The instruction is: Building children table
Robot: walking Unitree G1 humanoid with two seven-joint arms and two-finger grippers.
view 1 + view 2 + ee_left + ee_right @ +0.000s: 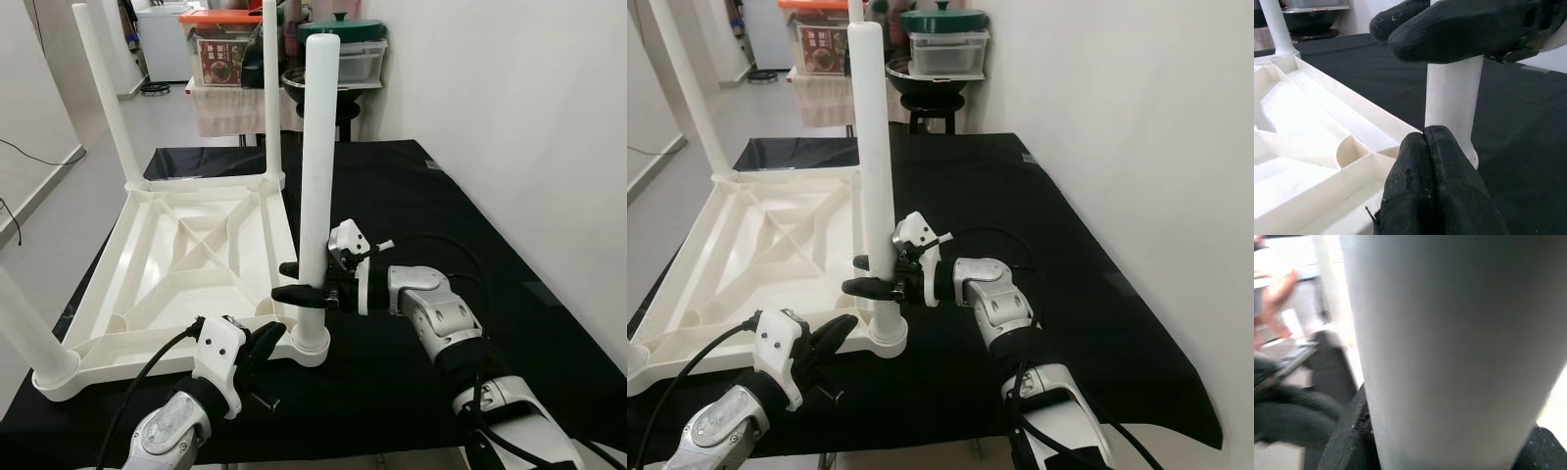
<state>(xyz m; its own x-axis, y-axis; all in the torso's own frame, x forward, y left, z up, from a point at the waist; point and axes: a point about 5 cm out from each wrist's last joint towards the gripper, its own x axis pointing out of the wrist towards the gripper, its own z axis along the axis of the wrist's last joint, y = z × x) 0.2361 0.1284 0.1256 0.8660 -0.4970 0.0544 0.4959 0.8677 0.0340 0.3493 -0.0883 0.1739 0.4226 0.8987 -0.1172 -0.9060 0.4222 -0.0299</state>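
Tabletop (186, 257), cream plastic, lies upside down on the black worktop (411, 196), ribs up, and serves as landmark for all else. At its near right corner a white leg (317, 176) stands upright in a round socket. The right claw (294, 281) is clenched around this leg low down, just above the socket, one black finger on each side; in the right wrist view the leg fills the space between the fingers. The left claw (265, 345) sits at the tabletop's near edge, just beside the same socket, its fingertips (1425, 161) pressed together with nothing between them. Two more legs stand at the far corners (106, 98) and (271, 88), and another at the near left corner (24, 328). Beyond the tabletop stand bins and a stool.
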